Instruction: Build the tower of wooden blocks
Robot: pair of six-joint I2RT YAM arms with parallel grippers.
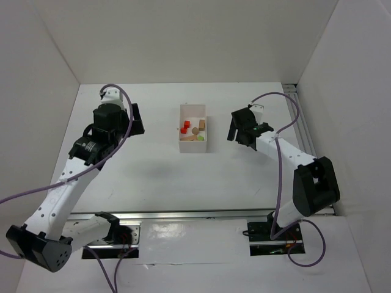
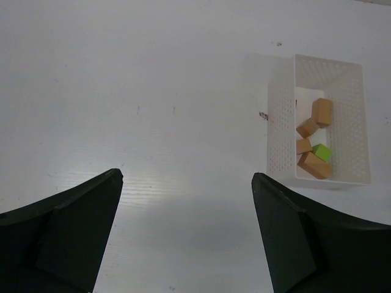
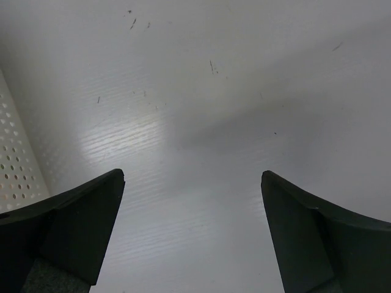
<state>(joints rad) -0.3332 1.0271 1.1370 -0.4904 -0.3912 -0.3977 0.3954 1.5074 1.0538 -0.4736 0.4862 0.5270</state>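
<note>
The left gripper (image 2: pixel 186 177) and right gripper (image 3: pixel 192 174), wide and empty beside the box (image 2: pixel 281 122), may strike its walls reaching for the crowded blocks (image 2: pixel 315 165).

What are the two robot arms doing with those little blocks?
Nothing yet. The wood blocks, tan, red and one green, all lie loose in the white box in the middle of the table. The left gripper and the right gripper are both open and empty, one on each side of the box. No tower has been started.
</note>
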